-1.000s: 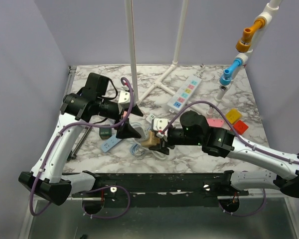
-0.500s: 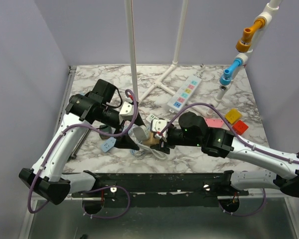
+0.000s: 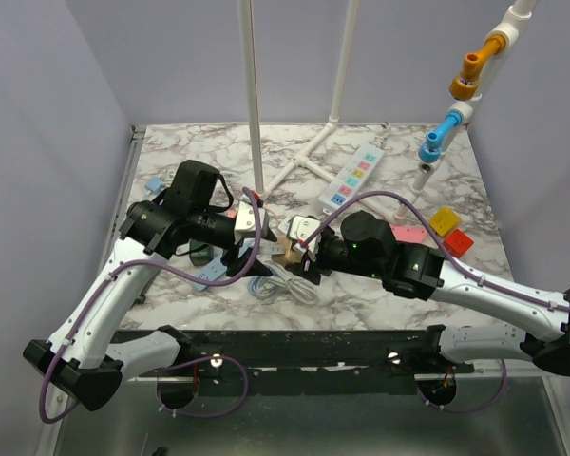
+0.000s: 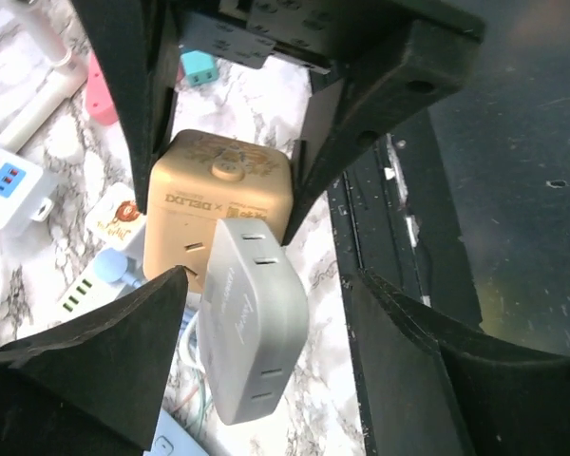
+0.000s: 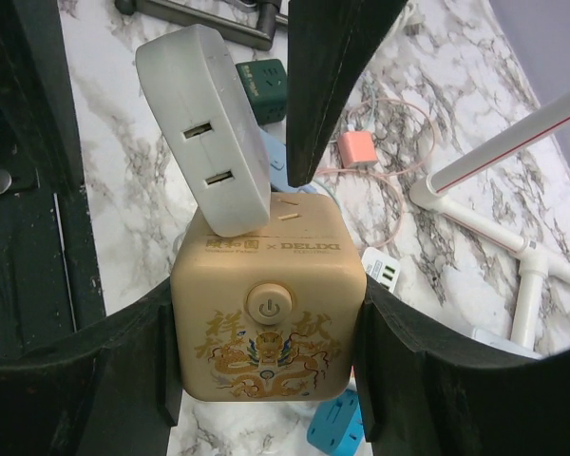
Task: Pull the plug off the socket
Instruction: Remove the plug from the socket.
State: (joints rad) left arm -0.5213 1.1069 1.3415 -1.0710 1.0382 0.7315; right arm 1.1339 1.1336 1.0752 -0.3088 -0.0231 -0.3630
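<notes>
Socket (image 5: 268,309): R gripper (image 5: 266,328) is clamping it.
Plug (image 5: 204,123): is sitting tilted in socket, apparently not out yet.
L gripper (image 4: 266,304): is straddling plug, fingers apart.
Remaining: grip & pull.

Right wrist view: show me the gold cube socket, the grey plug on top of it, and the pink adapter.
gold cube socket (image 5: 268,313): right wrist view, front face, at the power button.
grey plug (image 5: 206,142): right wrist view, side with the two USB ports.
pink adapter (image 5: 354,147): right wrist view, its body.
</notes>
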